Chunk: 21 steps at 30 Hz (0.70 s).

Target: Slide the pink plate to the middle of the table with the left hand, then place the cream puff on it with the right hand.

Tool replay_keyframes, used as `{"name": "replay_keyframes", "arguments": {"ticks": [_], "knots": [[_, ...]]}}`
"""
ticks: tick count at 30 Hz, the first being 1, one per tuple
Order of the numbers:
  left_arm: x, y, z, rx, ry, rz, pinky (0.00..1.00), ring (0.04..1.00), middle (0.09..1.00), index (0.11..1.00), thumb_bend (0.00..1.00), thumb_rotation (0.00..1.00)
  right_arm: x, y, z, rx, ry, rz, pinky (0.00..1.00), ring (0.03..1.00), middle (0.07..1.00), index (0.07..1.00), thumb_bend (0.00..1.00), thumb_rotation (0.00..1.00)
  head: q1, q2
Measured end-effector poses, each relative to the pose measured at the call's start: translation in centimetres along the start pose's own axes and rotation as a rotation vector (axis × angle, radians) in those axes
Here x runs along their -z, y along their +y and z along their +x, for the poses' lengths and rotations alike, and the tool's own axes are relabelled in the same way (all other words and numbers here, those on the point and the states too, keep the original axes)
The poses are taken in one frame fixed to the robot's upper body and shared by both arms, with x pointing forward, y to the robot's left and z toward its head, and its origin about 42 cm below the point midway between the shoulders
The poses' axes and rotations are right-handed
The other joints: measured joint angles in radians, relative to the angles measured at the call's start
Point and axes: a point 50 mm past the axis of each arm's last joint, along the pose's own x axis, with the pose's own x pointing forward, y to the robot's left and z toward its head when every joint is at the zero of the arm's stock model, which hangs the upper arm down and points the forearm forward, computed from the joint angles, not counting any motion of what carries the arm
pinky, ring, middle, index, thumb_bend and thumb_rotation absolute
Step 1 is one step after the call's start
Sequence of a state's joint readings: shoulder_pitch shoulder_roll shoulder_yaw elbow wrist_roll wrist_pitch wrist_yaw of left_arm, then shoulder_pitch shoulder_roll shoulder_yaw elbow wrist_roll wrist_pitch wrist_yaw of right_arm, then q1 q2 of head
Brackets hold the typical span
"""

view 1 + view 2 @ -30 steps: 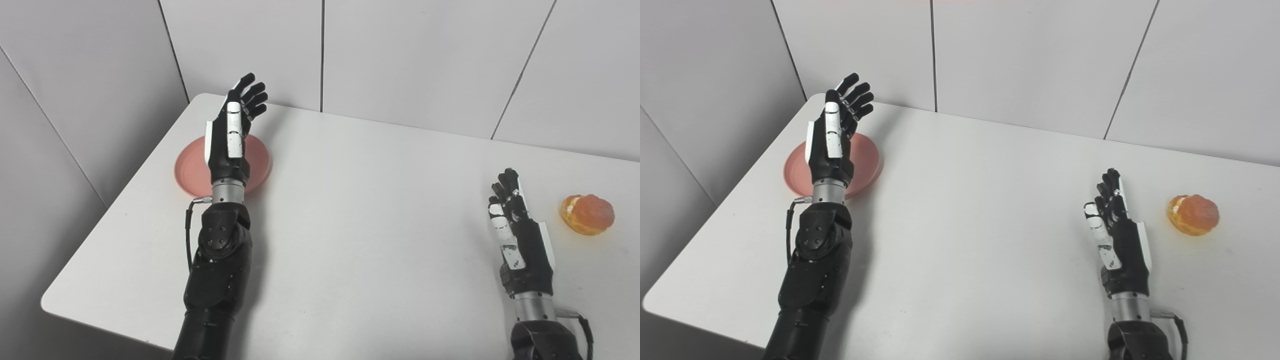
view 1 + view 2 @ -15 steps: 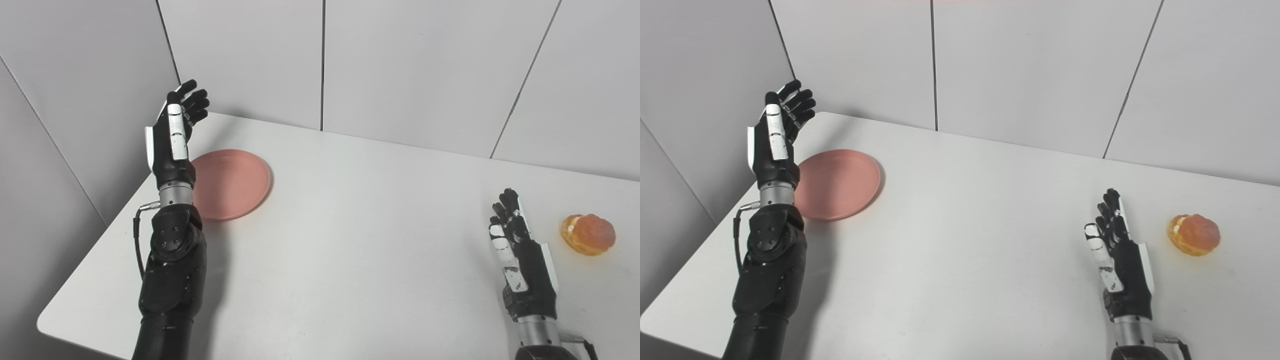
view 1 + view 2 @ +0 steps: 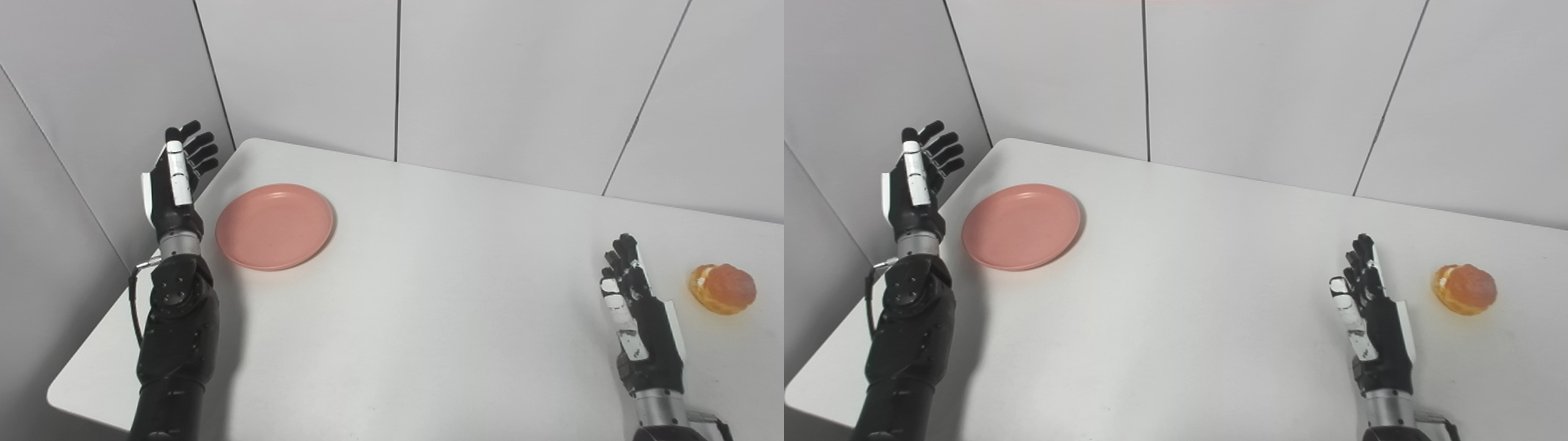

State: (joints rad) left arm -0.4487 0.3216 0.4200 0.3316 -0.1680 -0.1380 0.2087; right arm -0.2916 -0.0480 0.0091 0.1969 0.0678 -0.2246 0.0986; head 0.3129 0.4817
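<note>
A round pink plate lies on the white table near its far left corner. My left hand is raised, open and empty, just left of the plate, over the table's left edge, apart from the plate. An orange-brown cream puff sits at the right side of the table. My right hand is open and empty, held upright just left of the puff with a gap between them. The plate and puff also show in the right eye view.
Grey wall panels stand behind the table and along its left side, close to my left hand. The table's rounded front left corner is near my left forearm.
My left hand has swung left from above the plate to beside it, past the table's left edge, uncovering the plate. The camera has shifted a little. My right hand has stayed nearly still.
</note>
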Motion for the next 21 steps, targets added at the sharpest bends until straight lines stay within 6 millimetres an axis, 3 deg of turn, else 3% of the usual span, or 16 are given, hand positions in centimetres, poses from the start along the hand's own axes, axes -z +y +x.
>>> {"name": "replay_keyframes", "arguments": {"ticks": [15, 21], "knots": [[3.3, 1.1, -0.1, 0.020, 0.119, 0.054, 0.84, 0.764, 0.751, 0.728, 0.66, 1.00, 0.0, -0.2, -0.1, -0.002, -0.001, 0.003, 1.00, 0.987, 0.997, 0.987, 0.57, 0.77, 0.002, 0.008], [4.8, 1.0, -0.5, 0.058, 0.165, 0.081, 0.85, 0.771, 0.758, 0.747, 0.63, 1.00, 0.0, -0.3, -0.1, -0.002, -0.002, 0.014, 1.00, 0.991, 1.000, 0.989, 0.57, 0.77, 0.003, 0.008]]}}
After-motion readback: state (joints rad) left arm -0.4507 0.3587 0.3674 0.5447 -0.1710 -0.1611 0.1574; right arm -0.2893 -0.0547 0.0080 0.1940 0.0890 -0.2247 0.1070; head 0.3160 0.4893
